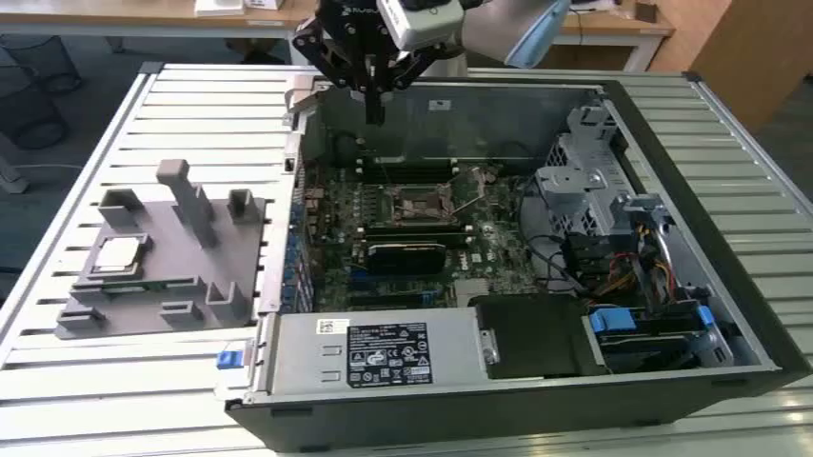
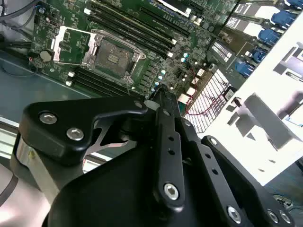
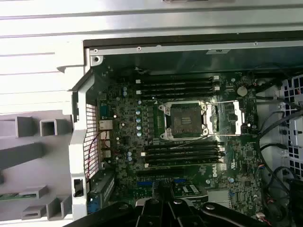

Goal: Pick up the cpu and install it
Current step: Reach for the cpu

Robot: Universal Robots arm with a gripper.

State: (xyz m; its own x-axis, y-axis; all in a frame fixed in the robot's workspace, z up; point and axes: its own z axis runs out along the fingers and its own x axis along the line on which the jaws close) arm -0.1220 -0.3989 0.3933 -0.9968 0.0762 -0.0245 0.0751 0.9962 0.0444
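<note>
While the claw (image 1: pixel 376 116) hangs over the far edge of the open computer case (image 1: pixel 508 405), we see its fingers pinched together on nothing. We spot the cpu (image 1: pixel 118 253) lying flat on the grey holder (image 1: pixel 152 228), outside the case on the exterior view's left, well apart from the claw. The socket (image 3: pixel 185 119) stands open.

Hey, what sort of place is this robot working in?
Probably a lab or workshop for computer assembly: an open computer case on a slatted metal table, the cpu sitting in a grey fixture, desks behind.
</note>
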